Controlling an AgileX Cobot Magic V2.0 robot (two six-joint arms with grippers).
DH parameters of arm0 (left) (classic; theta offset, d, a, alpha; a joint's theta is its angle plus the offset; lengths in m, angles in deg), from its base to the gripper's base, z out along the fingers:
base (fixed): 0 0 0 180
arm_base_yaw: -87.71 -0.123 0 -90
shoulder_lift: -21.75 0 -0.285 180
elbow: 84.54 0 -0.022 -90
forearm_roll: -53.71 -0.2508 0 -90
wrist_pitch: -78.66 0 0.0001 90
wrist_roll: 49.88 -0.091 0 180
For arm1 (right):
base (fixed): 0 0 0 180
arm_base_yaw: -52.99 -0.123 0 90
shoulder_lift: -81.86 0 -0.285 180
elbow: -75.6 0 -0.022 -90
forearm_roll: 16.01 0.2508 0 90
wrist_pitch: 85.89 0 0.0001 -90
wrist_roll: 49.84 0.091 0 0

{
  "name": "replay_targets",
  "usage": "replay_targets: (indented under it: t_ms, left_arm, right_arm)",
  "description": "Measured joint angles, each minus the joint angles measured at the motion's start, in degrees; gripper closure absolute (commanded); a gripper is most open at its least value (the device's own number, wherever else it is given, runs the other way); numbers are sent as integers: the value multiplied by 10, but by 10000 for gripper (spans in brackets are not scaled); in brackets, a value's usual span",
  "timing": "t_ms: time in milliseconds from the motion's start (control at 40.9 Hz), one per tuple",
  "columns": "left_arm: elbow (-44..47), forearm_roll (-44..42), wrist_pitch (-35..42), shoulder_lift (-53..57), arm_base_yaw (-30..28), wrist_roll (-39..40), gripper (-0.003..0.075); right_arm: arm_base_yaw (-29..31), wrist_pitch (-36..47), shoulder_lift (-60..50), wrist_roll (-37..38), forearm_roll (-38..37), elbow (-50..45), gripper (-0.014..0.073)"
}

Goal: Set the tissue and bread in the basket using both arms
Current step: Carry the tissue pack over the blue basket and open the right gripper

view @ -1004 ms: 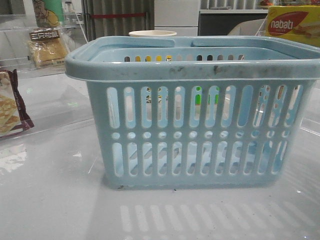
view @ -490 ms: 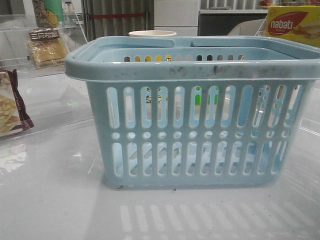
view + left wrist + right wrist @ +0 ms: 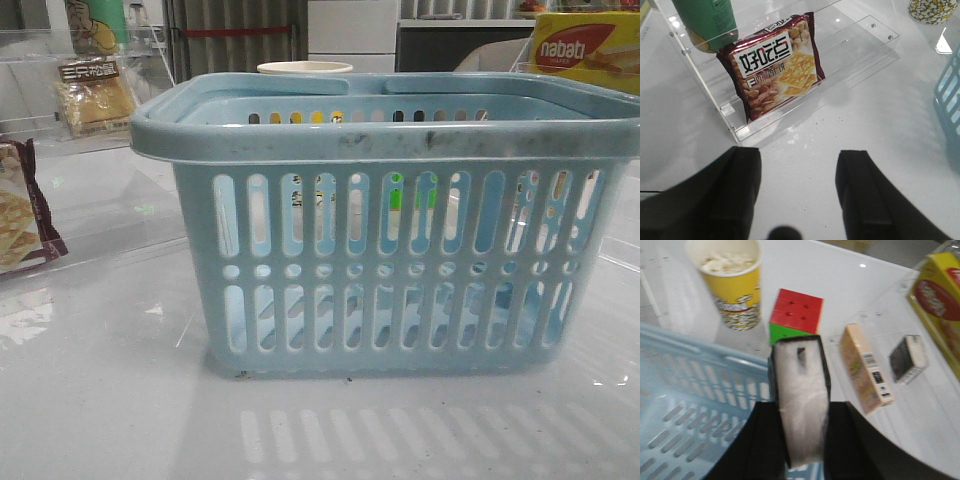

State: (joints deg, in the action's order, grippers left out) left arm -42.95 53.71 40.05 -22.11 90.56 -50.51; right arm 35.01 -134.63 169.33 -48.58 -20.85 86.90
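The basket (image 3: pixel 395 230) stands upright at the middle of the table (image 3: pixel 110 400), its slotted wall facing the front camera. The bread (image 3: pixel 93 95) stands far back on the left, inside a clear acrylic tray, well apart from the basket. A maroon-edged snack bag (image 3: pixel 776 65) leans in another clear tray (image 3: pixel 860 47) on the left side, with a green container (image 3: pixel 707 22) touching its upper corner. The left gripper (image 3: pixel 797 192) hangs above bare table near that tray; its fingers are spread apart with nothing between them. The right gripper (image 3: pixel 800 440) is clamped on the tissue (image 3: pixel 801 400), holding the pack above the basket's rim (image 3: pixel 700 347). Beyond the rim stand a yellow popcorn cup (image 3: pixel 732 282), a red and green puzzle cube (image 3: pixel 792 315), a slim orange carton (image 3: pixel 865 367) and a second small dark pack (image 3: pixel 907 357), all apart from one another.
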Motion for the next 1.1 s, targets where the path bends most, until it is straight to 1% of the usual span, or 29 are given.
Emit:
replay_targets:
  t_ms: [73, 196, 318, 367, 416, 539, 588, 636, 759, 857, 955, 1102]
  left_arm:
    - [0, 0, 0, 0, 0, 0, 321]
    - [0, 0, 0, 0, 0, 0, 321]
    - [0, 0, 0, 0, 0, 0, 321]
    - [0, 0, 0, 0, 0, 0, 321]
    - [0, 0, 0, 0, 0, 0, 321]
    - [0, 0, 0, 0, 0, 0, 321]
    - [0, 0, 0, 0, 0, 0, 321]
    - [0, 0, 0, 0, 0, 0, 321]
    - [0, 0, 0, 0, 0, 0, 321]
    - [0, 0, 0, 0, 0, 0, 321]
    - [0, 0, 0, 0, 0, 0, 321]
    - [0, 0, 2, 0, 0, 0, 320]
  right_arm:
    - [-44, 0, 0, 0, 3, -13, 400]
    - [-96, 6, 7, 0, 5, -46, 400]
    - [-113, 23, 30, 0, 13, -76, 396]
    - [-114, 28, 44, 0, 21, -85, 373]
    - [-114, 30, 62, 0, 25, -89, 316]
    - [-114, 43, 101, 0, 27, -91, 91]
    - [-114, 52, 111, 0, 27, -91, 32]
    - [-114, 65, 118, 0, 27, -92, 7]
    - [-114, 91, 121, 0, 27, -92, 14]
    - [-114, 95, 102, 0, 27, -93, 23]
    - [-114, 93, 65, 0, 27, -102, 23]
    - [-114, 93, -11, 0, 27, -150, 23]
